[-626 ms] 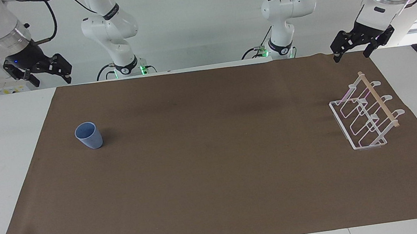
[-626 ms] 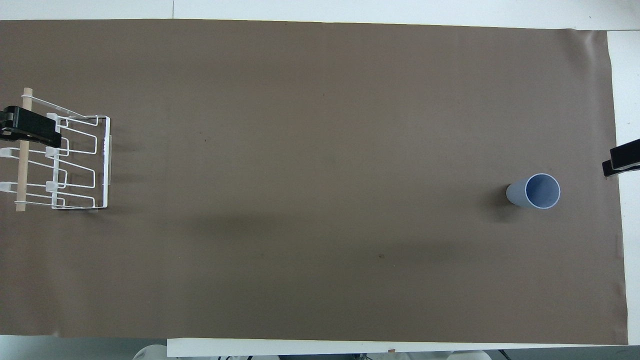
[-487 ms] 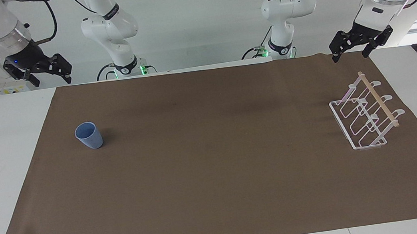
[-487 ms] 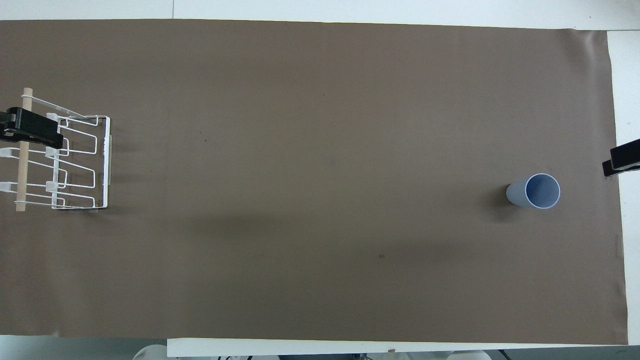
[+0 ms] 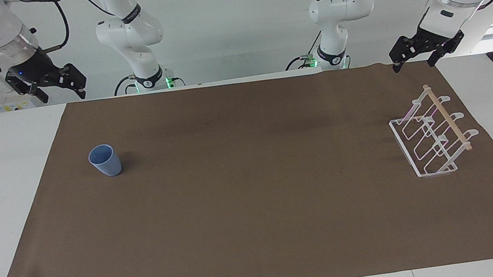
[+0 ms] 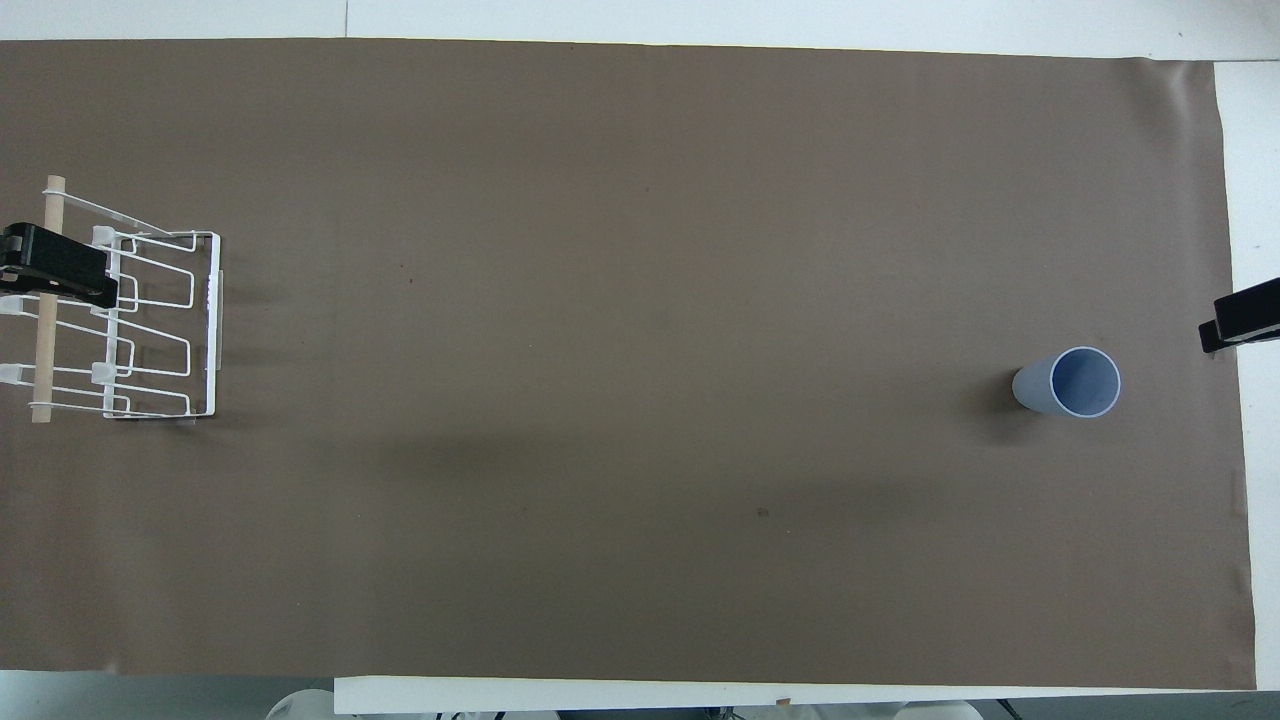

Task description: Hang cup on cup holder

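The light-blue cup [image 5: 105,161] stands upright on the brown mat at the right arm's end of the table; it also shows in the overhead view [image 6: 1068,382]. The white wire cup holder [image 5: 434,137] with its wooden dowel stands at the left arm's end, and nothing hangs on it [image 6: 130,320]. My left gripper [image 5: 414,63] is open and empty, raised over the mat's edge beside the holder [image 6: 55,270]. My right gripper [image 5: 58,92] [image 6: 1240,322] is open and empty, raised over the table's edge, apart from the cup.
The brown mat [image 5: 256,213] covers most of the white table [image 5: 1,190]. Two more white arm bases [image 5: 138,43] stand at the robots' edge of the table.
Both grippers have shifted only slightly. The cup and holder have not moved.
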`<state>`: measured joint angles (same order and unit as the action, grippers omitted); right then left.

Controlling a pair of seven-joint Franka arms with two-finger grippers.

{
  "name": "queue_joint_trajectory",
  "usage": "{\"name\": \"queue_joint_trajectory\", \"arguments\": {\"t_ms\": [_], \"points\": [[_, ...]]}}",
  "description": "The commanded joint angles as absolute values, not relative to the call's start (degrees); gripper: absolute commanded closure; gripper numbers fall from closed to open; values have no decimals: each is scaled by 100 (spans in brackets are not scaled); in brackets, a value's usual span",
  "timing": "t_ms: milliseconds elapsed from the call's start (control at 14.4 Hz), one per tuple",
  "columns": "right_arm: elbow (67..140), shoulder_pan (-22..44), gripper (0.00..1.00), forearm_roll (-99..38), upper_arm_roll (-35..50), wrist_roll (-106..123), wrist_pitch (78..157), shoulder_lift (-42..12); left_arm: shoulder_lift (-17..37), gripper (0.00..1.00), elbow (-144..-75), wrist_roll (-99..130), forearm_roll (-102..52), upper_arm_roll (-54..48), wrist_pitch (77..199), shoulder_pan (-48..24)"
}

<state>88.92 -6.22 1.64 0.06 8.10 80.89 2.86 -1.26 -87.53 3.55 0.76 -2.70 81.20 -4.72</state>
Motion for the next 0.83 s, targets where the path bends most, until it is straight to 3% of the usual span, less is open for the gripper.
{"name": "queue_joint_trajectory", "arguments": {"t_ms": [0, 487, 765], "points": [[10034, -930, 0, 141, -9, 1274, 9339, 668, -272, 0, -8903, 281, 158, -264, 8077, -439], [11959, -1555, 0, 132, -9, 2187, 11248, 379, -272, 0, -8903, 281, 158, -264, 8077, -439], [12217, -1547, 0, 114, -9, 2347, 11672, 35, -272, 0, -8903, 281, 158, -264, 8086, -439]]}}
